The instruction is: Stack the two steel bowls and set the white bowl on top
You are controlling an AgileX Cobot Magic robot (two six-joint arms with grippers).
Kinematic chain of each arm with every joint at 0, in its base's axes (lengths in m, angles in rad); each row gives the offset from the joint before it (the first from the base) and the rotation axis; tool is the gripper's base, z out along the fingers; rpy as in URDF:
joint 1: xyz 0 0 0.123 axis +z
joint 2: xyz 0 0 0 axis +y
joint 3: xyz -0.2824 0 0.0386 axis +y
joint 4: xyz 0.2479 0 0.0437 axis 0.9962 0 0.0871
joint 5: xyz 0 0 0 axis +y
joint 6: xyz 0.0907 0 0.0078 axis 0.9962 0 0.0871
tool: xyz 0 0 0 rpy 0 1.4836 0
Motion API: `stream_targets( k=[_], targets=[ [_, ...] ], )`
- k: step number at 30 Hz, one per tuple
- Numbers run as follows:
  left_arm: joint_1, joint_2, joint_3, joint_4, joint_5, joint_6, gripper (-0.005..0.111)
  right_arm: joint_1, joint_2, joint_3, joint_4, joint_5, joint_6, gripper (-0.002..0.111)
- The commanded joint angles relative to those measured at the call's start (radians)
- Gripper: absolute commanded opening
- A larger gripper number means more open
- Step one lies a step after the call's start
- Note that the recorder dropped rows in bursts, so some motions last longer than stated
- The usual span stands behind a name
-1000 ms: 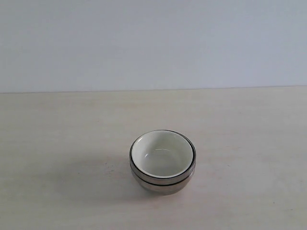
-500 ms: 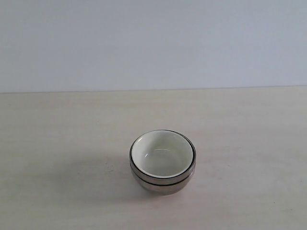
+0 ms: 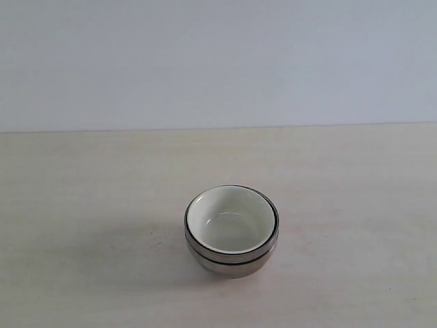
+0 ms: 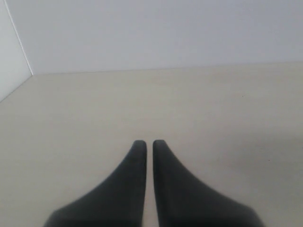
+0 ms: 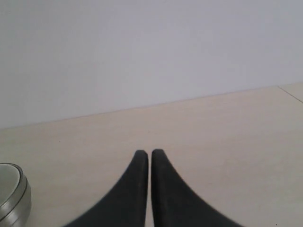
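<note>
Wall (image 3: 218,61): plain and pale, takes the upper part of the exterior frame.

Surface (image 3: 82,205): light wood tone, fills the rest. It meets the wall on a straight line across the frame.

Steel bowls (image 3: 232,266): nested one inside the other, upright on the surface. They sit just below centre of the exterior frame, a touch right of the midline. A dark seam runs round the side where the upper bowl sits in the lower. Soft shadow on the surface to their left.

White bowl (image 3: 231,220): sits inside the top steel bowl, upright, mouth up, cream interior showing. Its rim is close to level with the steel rim; can't tell which is higher. Stack order matches the task.

Right wrist view catches one edge of the stack, steel side plus rim, well apart from the claw tips.

Left claw (image 4: 149,144): two dark fingers pressed together, only a thin slit between them, pinching nothing, over the surface.

Right claw (image 5: 149,153): same, fingers pressed together, pinching nothing, over the surface.
</note>
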Motion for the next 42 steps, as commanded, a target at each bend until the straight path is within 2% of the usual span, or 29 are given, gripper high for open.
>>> stream_targets(
  k=[1, 13, 16, 23, 28, 42],
  targets=[
    [0.001, -0.003, 0.003, -0.003, 0.000, -0.011, 0.004, -0.004, -0.005, 0.004, -0.011, 0.004, -0.007, 0.000],
    [0.001, -0.003, 0.003, -0.003, 0.000, -0.011, 0.004, -0.001, -0.005, 0.004, -0.013, 0.014, 0.004, 0.000],
    [0.001, -0.003, 0.003, -0.003, 0.000, -0.011, 0.004, -0.001, -0.005, 0.004, -0.013, 0.014, -0.077, 0.000],
    [0.001, -0.003, 0.003, -0.003, 0.000, -0.011, 0.004, -0.001, -0.005, 0.004, -0.013, 0.196, -0.090, 0.000],
    [0.001, -0.003, 0.003, -0.003, 0.000, -0.011, 0.004, -0.001, -0.005, 0.004, -0.022, 0.200, -0.182, 0.000],
    [0.001, -0.003, 0.003, -0.003, 0.000, -0.011, 0.004, -0.001, -0.005, 0.004, -0.022, 0.200, -0.180, 0.000]
  ],
)
